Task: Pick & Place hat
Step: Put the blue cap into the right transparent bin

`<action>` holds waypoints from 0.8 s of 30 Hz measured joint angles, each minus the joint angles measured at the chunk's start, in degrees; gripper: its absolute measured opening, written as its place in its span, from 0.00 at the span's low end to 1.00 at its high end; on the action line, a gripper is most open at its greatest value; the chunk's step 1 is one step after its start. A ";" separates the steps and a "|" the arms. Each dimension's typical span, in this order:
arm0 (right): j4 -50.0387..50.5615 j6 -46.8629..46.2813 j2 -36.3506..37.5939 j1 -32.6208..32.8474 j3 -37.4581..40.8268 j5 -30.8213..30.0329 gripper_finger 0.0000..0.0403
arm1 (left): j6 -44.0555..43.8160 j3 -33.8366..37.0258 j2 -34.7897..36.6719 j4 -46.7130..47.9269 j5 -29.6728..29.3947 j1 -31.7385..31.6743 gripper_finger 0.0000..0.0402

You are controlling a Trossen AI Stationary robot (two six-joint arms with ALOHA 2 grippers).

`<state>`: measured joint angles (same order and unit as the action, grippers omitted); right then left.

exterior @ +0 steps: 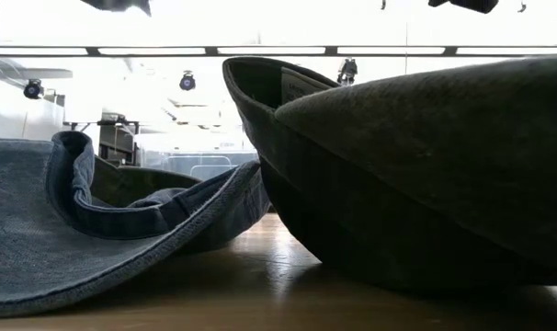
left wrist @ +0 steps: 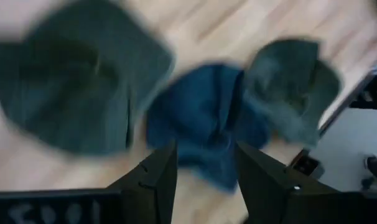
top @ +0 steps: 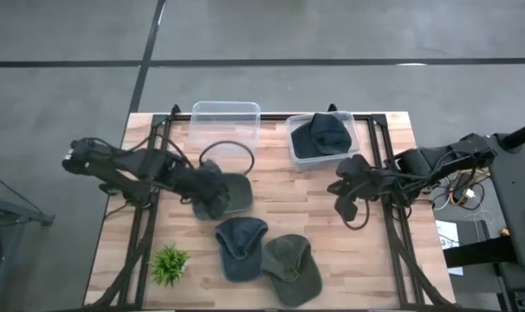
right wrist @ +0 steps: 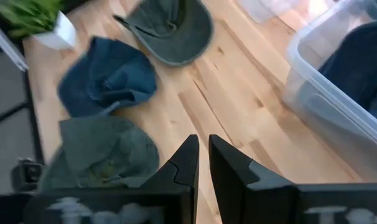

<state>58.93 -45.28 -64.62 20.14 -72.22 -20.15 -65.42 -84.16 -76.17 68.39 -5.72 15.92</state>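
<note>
Three hats lie on the wooden table. A dark green hat point(top: 235, 191) lies near the middle, a blue hat point(top: 241, 247) nearer the front, and an olive hat point(top: 294, 269) beside the blue one. A fourth, dark hat point(top: 321, 134) sits in the right clear bin point(top: 294, 153). My left gripper point(top: 212, 203) hovers open over the near-left edge of the dark green hat; in its wrist view the fingers point(left wrist: 204, 168) hold nothing. My right gripper point(top: 347, 206) hangs shut and empty point(right wrist: 203, 155) over bare wood in front of the right bin.
An empty clear bin point(top: 225, 121) stands at the far edge, left of the filled one. A small potted plant point(top: 169, 264) stands at the near left. Dark frame rails point(top: 392, 217) run along both sides of the table. Bare wood point(top: 297, 195) lies between the hats and the bins.
</note>
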 joint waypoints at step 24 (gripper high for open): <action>-11.24 3.80 12.21 1.46 14.85 0.69 0.08 | -33.75 1.03 -19.20 2.13 -2.48 14.43 0.38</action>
<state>47.68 -41.48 -52.40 21.60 -57.37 -19.46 -99.18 -83.13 -95.37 70.52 -8.21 30.34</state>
